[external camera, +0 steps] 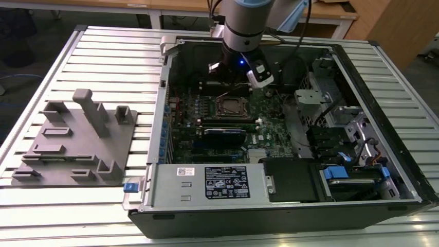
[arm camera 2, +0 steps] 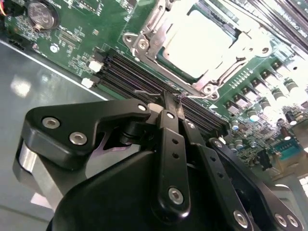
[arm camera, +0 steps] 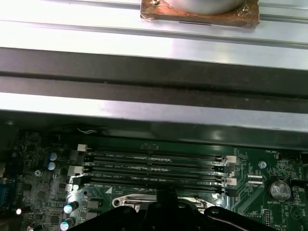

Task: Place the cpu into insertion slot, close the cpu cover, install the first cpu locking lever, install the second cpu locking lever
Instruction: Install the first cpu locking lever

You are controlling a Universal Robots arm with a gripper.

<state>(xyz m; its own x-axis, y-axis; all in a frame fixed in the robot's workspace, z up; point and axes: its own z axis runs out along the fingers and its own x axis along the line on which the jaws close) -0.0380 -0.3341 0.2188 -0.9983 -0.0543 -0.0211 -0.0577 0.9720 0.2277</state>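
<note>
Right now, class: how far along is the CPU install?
Done: the cpu lies seated under the lowered cover. In hand: the shut gripper has its tips at a thin wire lever beside the cover. Left: whether either lever is latched can't be told.

Standing here, I see the arm [external camera: 250,20] run off the top edge of the exterior view. Its wrist hides the jaws and the strip of green circuit board [external camera: 205,110] under them. The insertion slot [external camera: 233,106], just beside the jaws, is too small there to tell what lies in it.

In the second wrist view, glare bleaches the cpu [arm camera 2: 202,38] beyond the jaws, and the top edge cuts the cpu cover [arm camera 2: 153,29]. The jaws, drawn together, cover part of a thin wire lever [arm camera 2: 144,91]; whether they pinch it is unclear.

In the first wrist view, a copper-edged block [arm camera: 199,14] far beyond the jaws is cut off.
</note>
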